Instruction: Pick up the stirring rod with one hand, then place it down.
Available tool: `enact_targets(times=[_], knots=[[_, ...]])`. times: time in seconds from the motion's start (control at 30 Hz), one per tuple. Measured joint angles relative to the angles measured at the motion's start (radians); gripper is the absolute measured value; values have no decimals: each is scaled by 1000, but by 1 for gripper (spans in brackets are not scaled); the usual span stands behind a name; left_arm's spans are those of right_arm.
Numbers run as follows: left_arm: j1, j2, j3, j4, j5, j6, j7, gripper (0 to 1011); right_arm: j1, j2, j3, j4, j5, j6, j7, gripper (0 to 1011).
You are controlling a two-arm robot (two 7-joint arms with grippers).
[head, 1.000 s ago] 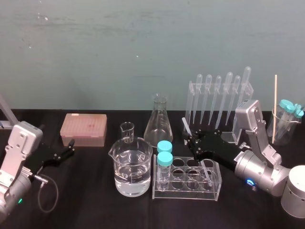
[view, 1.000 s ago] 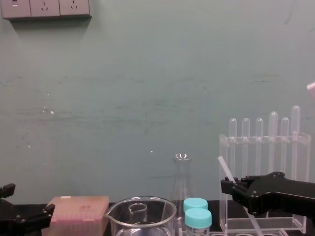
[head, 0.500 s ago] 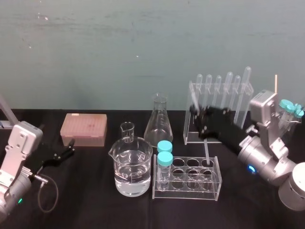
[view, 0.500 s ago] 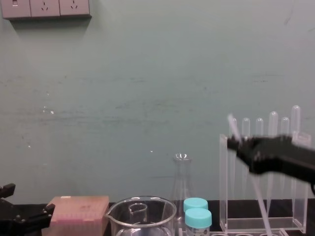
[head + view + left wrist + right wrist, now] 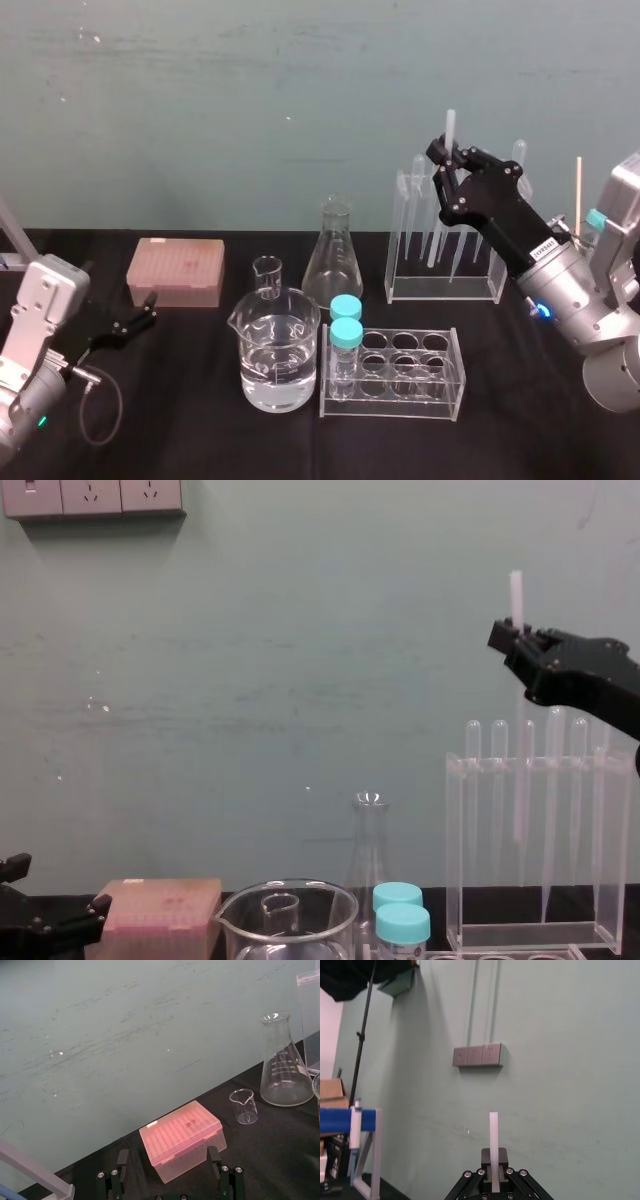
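watch the long free end. the right gripper (image 5: 447, 165) holds the stirring rod (image 5: 450, 124) near its top, high above the bench (image 5: 200, 420), so most of the rod hangs below the fingers, close by the pipette rack (image 5: 445, 287). if you swing the arm sideways or lower it carelessly, that tail could knock the pipette rack or catch the test tube rack (image 5: 395, 392) underneath. the rod looks thin and smooth, so a light pinch may let it slide down.

the fingers are closed narrowly on the rod. it stands nearly upright between them, with a short stub above and the rest below. the left gripper (image 5: 143, 314) rests at the bench's left, fingers spread wide.
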Motion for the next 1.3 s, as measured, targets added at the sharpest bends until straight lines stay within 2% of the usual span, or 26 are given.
enact_targets(times=[0.2,0.43,1.3], knots=[[0,0,0,0,0,0,0,1000,-13,-9,19,11,28,-9,35,70],[0,0,0,0,0,0,0,1000,-36,-9,31,23,25,24,46,70],[0,0,0,0,0,0,0,1000,-34,-8,28,23,25,20,46,70]])
